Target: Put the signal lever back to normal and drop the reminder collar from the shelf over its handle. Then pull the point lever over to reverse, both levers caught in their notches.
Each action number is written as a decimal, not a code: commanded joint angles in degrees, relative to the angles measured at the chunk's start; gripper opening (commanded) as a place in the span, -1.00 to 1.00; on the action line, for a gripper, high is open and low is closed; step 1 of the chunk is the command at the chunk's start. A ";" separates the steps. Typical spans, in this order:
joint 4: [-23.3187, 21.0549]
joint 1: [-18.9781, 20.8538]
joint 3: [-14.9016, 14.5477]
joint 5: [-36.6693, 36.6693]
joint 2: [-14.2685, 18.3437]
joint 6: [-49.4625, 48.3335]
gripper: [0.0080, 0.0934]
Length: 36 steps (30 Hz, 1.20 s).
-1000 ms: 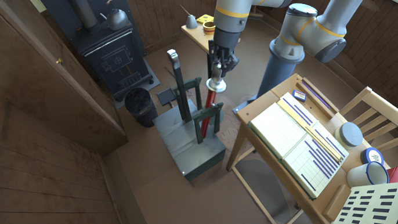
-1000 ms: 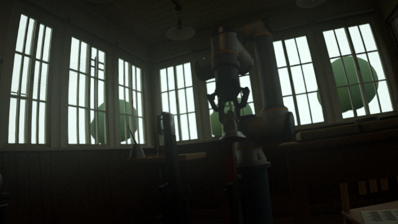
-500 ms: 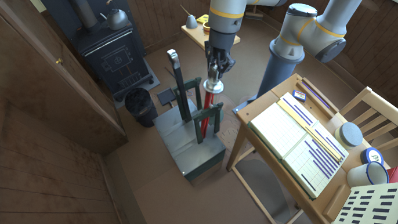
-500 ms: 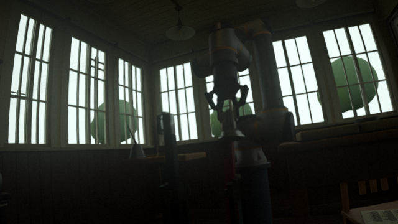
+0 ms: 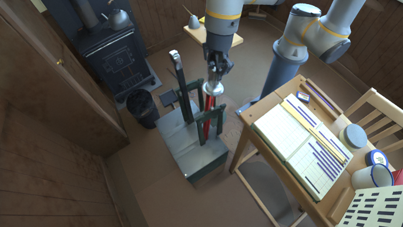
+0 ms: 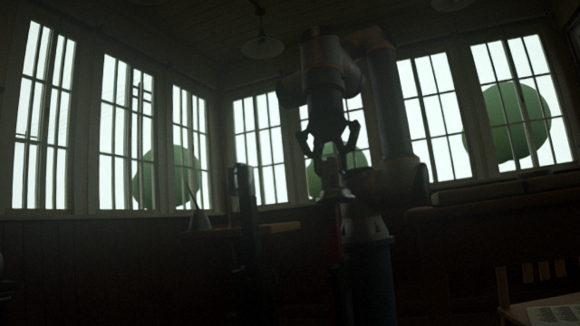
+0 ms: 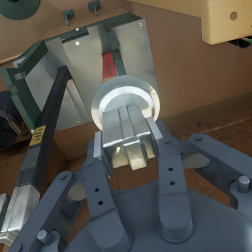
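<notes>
Most of the red signal lever (image 5: pixel 208 113) is hidden in the wrist camera behind a round metal disc (image 7: pixel 125 96) that sits around it just below its handle. The signal lever's polished handle (image 7: pixel 127 138) (image 5: pixel 213 77) stands near upright above the lever frame (image 5: pixel 192 141), and my gripper (image 5: pixel 216 70) (image 6: pixel 327 166) (image 7: pixel 127 144) is closed around it from above. The black point lever (image 5: pixel 182 88) (image 7: pixel 41 137) stands beside it to the left, a yellow label (image 7: pixel 37 135) on its shaft, its metal grip (image 5: pixel 174 55) free. The shelf (image 5: pixel 211 35) lies behind.
The green quadrant arches (image 5: pixel 210 123) flank the levers. A wooden desk (image 5: pixel 311 141) with an open register stands right of the frame, my arm's base (image 5: pixel 282 73) behind it. A black stove (image 5: pixel 114 56) and a bin (image 5: pixel 142 107) stand to the left.
</notes>
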 commanded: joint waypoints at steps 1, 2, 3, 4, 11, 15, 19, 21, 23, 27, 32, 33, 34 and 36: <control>0.04 0.03 -0.23 -0.01 0.13 0.03 -0.23; 0.21 0.06 -0.40 -0.04 0.25 0.05 -0.23; 0.38 0.08 -0.57 -0.06 0.36 0.07 -0.23; 0.55 0.11 -0.74 -0.08 0.48 0.09 -0.23; 1.73 0.28 -1.93 -0.24 1.30 0.25 -0.23; 2.39 0.38 -2.61 -0.32 1.76 0.34 -0.23; 3.05 0.47 -3.28 -0.41 2.22 0.42 -0.23; 3.38 0.52 -3.61 -0.45 2.45 0.46 -0.23; 3.70 0.56 -3.94 -0.49 2.68 0.50 -0.23; 4.33 0.65 -4.59 -0.57 3.13 0.58 -0.23; 5.10 0.75 -5.38 -0.66 3.68 0.68 -0.23; 5.25 0.77 -5.53 -0.68 3.79 0.70 -0.23; 5.40 0.79 -5.69 -0.69 3.89 0.72 -0.23; 5.70 0.83 -5.99 -0.73 4.11 0.75 -0.23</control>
